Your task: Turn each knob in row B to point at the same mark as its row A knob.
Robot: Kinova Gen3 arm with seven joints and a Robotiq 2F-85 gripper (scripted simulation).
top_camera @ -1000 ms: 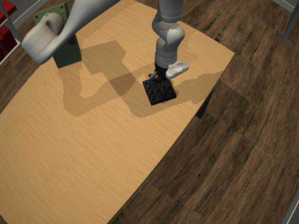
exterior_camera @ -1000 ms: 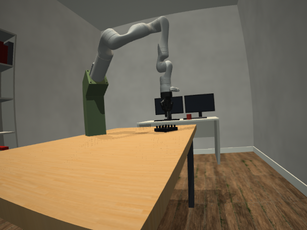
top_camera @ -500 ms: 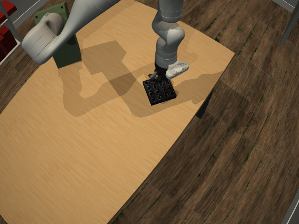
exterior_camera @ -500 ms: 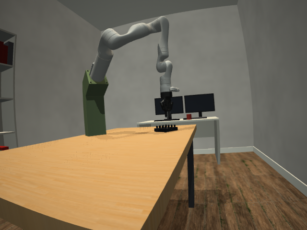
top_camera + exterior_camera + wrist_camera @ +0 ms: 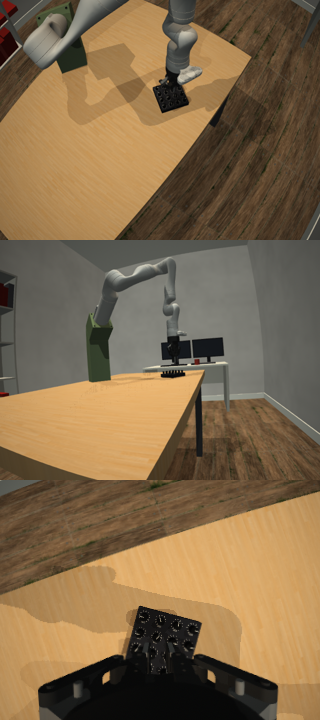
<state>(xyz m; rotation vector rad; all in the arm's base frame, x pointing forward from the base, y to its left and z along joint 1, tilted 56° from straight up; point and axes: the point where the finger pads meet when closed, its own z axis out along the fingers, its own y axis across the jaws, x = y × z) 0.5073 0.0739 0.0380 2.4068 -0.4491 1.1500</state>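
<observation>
Hand (image 5: pixel 173 86) (image 5: pixel 175 363) (image 5: pixel 158 650) above the knob box (image 5: pixel 170 99) (image 5: pixel 172 374) (image 5: pixel 165 629), hiding some knobs from the wrist view.

The arm arches up and over, its gripper (image 5: pixel 172 86) (image 5: pixel 175 363) (image 5: pixel 158 650) pointing down, fingers slightly parted, holding nothing.

Surface (image 5: pixel 90 160) (image 5: pixel 103 418) (image 5: pixel 270 565): light wood-look, smooth, satin. Floor (image 5: pixel 245 165) (image 5: pixel 248 431) (image 5: pixel 125 520): dk. wood planks, rough-looking. Arm (image 5: pixel 178 58) (image 5: pixel 142 273): smooth, plastic-look, semi-gloss. Knob box (image 5: pixel 162 109) (image 5: pixel 172 375) (image 5: pixel 170 614): matt, plastic-look.

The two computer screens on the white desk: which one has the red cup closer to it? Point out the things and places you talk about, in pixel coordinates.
The right-hand screen (image 5: pixel 207 347): the red cup (image 5: pixel 196 361) stands beside its foot, and the robot's gripper doesn't overlap it.
</observation>
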